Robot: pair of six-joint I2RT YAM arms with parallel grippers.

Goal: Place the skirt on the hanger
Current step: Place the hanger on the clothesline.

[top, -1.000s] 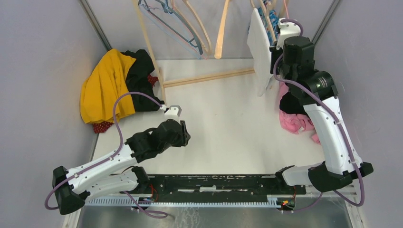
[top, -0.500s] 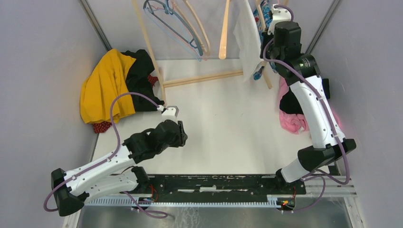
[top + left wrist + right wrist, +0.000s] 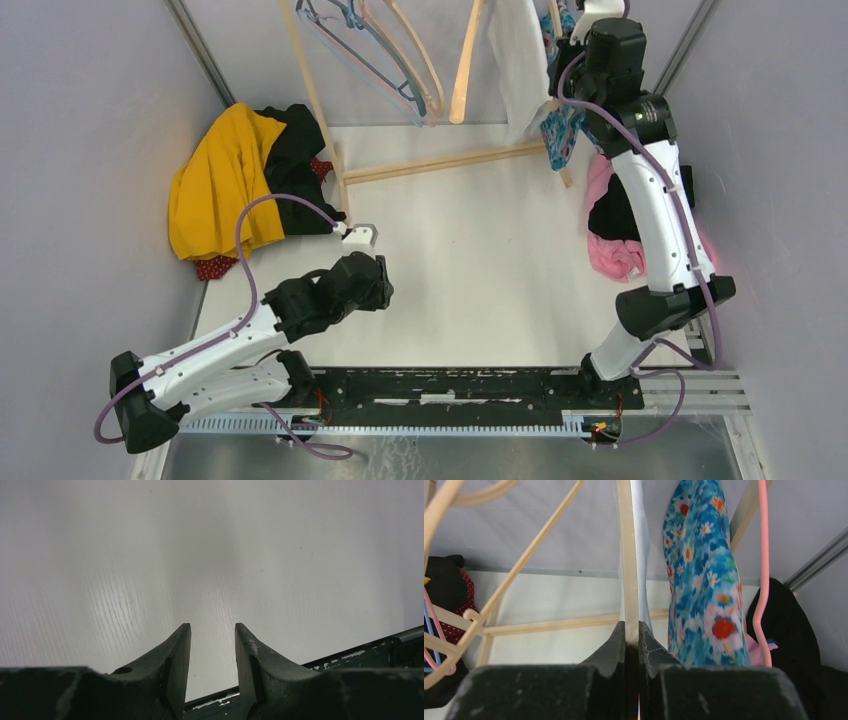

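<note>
My right gripper (image 3: 632,626) is shut on the pale wooden bar of a hanger (image 3: 626,555), high at the back right by the rack. A white skirt (image 3: 515,60) hangs from that hanger; in the right wrist view only a thin white strip of the skirt (image 3: 640,560) shows behind the bar. My left gripper (image 3: 212,630) is open over the bare white table (image 3: 210,555), holding nothing. From above, the left gripper (image 3: 383,283) hovers left of the table's middle, far from the skirt.
A blue floral garment (image 3: 701,575) hangs right of the held hanger, with a pink hanger (image 3: 764,570) beyond it. Other hangers (image 3: 375,55) hang on the wooden rack (image 3: 440,163). Yellow and black clothes (image 3: 225,180) lie back left, pink and black clothes (image 3: 620,250) at the right.
The right arm has lifted and reached further back with the hanger, carrying the white skirt up and left towards the rack's top. The left arm has barely moved.
</note>
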